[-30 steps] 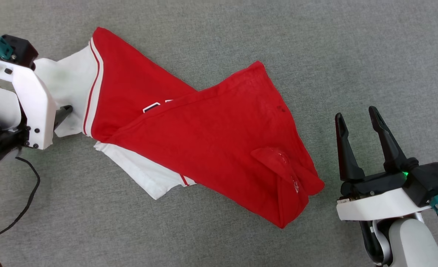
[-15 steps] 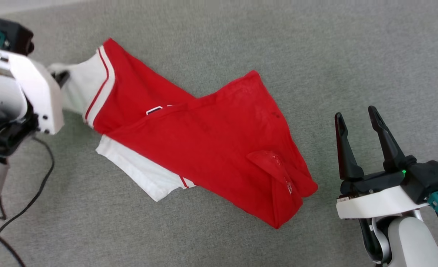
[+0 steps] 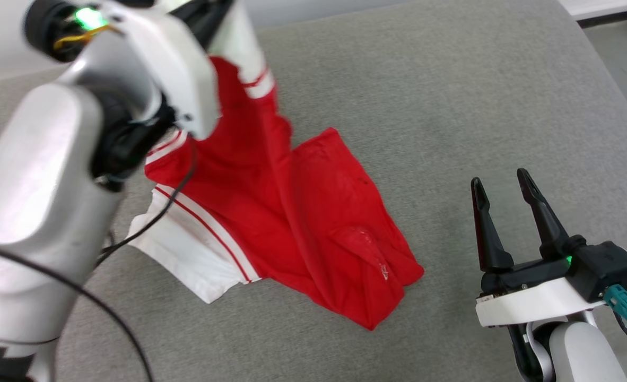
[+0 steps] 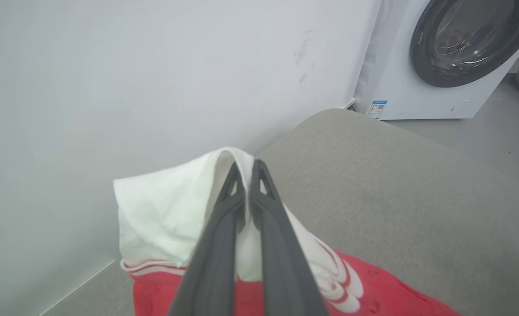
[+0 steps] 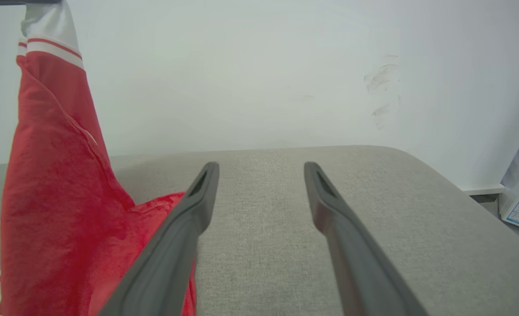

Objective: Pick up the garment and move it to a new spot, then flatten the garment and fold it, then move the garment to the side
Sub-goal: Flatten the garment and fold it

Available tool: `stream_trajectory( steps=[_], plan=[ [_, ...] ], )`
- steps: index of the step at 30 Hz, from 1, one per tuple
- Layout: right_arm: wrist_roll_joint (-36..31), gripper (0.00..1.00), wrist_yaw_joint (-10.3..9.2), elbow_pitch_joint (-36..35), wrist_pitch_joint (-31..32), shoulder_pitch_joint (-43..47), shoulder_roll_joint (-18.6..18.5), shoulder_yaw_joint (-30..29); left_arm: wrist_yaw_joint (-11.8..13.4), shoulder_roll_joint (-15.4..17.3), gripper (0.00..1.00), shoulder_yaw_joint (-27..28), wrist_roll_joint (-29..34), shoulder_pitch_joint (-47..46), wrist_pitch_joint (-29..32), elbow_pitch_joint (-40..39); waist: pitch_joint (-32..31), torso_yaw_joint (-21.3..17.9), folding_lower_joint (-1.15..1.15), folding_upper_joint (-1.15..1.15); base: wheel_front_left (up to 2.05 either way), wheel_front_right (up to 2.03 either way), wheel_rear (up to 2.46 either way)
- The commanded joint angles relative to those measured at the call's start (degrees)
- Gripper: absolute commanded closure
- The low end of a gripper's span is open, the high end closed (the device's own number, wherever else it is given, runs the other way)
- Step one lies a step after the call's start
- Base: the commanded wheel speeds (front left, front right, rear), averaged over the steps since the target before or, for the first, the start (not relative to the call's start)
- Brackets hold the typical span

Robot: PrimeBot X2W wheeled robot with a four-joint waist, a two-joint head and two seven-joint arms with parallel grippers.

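Observation:
The garment (image 3: 292, 212) is a red shirt with white sleeves and striped trim, lying partly on the grey cushion. One white sleeve (image 4: 163, 210) is pulled up off the surface, and my left gripper (image 4: 246, 169) is shut on it near the top left of the head view. From there the red cloth (image 5: 53, 175) hangs down in a taut drape, while its lower end stays bunched on the cushion. My right gripper (image 3: 499, 183) stands open at the lower right, apart from the garment's nearest hem, with nothing between its fingers (image 5: 198, 197).
The grey cushion (image 3: 451, 106) curves away at its far right corner. A white wall (image 4: 154, 66) stands right behind it. A white washing machine (image 4: 439, 57) sits on the floor beyond the corner. A black cable (image 3: 133, 329) trails from my left arm.
My left gripper has shut on the white sleeve and risen, lifting that end of the garment off the cushion. The head view has shifted. The right gripper has stayed open and moved up slightly.

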Motion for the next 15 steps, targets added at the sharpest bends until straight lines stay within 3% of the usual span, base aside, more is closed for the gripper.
stream_trajectory(
  steps=[1, 10, 11, 12, 13, 15],
  plan=[
    [0.5, 0.00, -0.02, -0.1, -0.1, -0.1, 0.1, 0.1, 0.4, -1.4, 1.00, -0.6, 0.6, -1.6, -0.6, 0.4, 0.5, -1.3, 0.00, 0.00, 0.00, 0.00, 0.00],
    [3.4, 0.00, -0.02, -0.7, -0.1, -0.9, 0.1, 0.9, 1.0, -14.0, 1.00, -7.1, 3.9, -9.1, -3.9, 10.0, 3.8, -7.2, 0.00, 0.00, 0.00, 0.00, 0.00],
    [3.6, 0.00, -0.02, -0.8, -0.1, -1.0, 0.1, 1.1, 1.0, -15.1, 0.72, -7.8, 4.4, -9.3, -4.5, 11.7, 4.1, -7.7, 0.00, 0.00, 0.00, 0.00, 0.00],
    [3.8, 0.00, -0.02, -0.9, -0.1, -1.0, 0.1, 1.2, 1.0, -16.3, 0.23, -8.5, 4.5, -9.2, -5.1, 13.5, 4.4, -8.1, 0.00, 0.00, 0.00, 0.00, 0.00],
    [3.9, 0.00, -0.02, -0.9, -0.1, -1.0, 0.1, 1.3, 1.0, -17.6, 0.00, -9.5, 5.0, -8.8, -5.8, 15.3, 4.6, -8.4, 0.00, 0.00, 0.00, 0.00, 0.00],
    [4.0, 0.00, -0.02, -1.0, -0.1, -1.0, 0.1, 1.3, 0.3, -20.0, 0.00, -11.5, 4.7, -7.6, -7.2, 18.1, 4.9, -8.6, 0.00, 0.00, 0.00, 0.00, 0.00]
  ],
)
